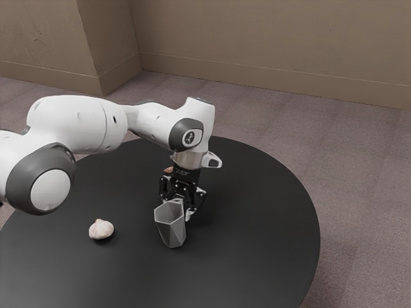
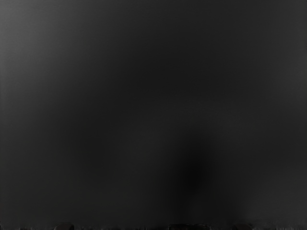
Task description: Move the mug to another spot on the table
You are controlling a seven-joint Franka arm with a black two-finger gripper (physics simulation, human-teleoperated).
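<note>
A grey faceted mug (image 1: 170,226) stands on the round black table (image 1: 270,212), a little toward the front of its middle. My black gripper (image 1: 182,204) hangs low directly behind the mug's rim, pointing down, its fingers spread apart and open. The rim hides one of the fingertips, and I cannot see either one touching the mug. In the wrist view a dark blurred table surface (image 2: 153,96) lies close under my hand, with a darker patch of shadow (image 2: 194,175) on it.
A small pale garlic bulb (image 1: 101,229) lies on the table to the exterior view's left of the mug. The table's curved edge (image 1: 318,244) runs along the right. Beyond it is carpeted floor and tan walls.
</note>
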